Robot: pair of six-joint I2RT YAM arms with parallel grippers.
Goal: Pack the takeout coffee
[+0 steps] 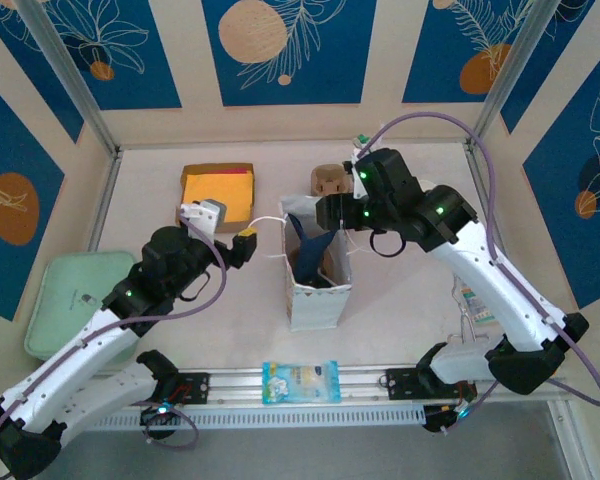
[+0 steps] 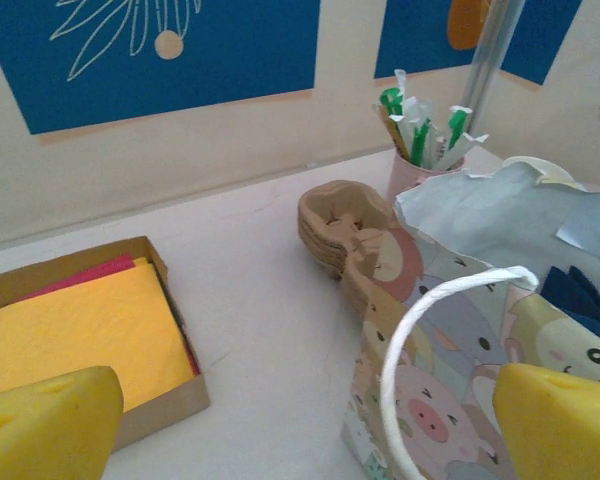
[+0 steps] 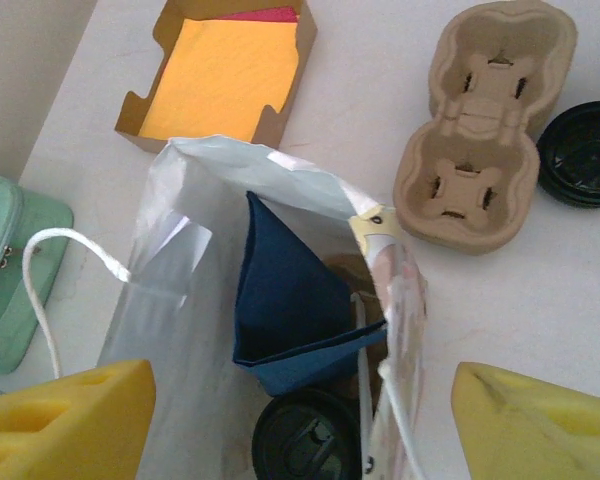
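Left gripper (image 2: 305, 425): jaws apart, nothing clamped. The white handle loop (image 2: 390, 370) of the bag (image 2: 450, 340) stands between them, with bare surface (image 2: 260, 300) ahead. Right gripper (image 3: 305, 425): jaws apart above the bag mouth. The coffee cup (image 3: 302, 445) sits directly below it inside the bag, black lid up, partly under folded blue paper (image 3: 290, 290).
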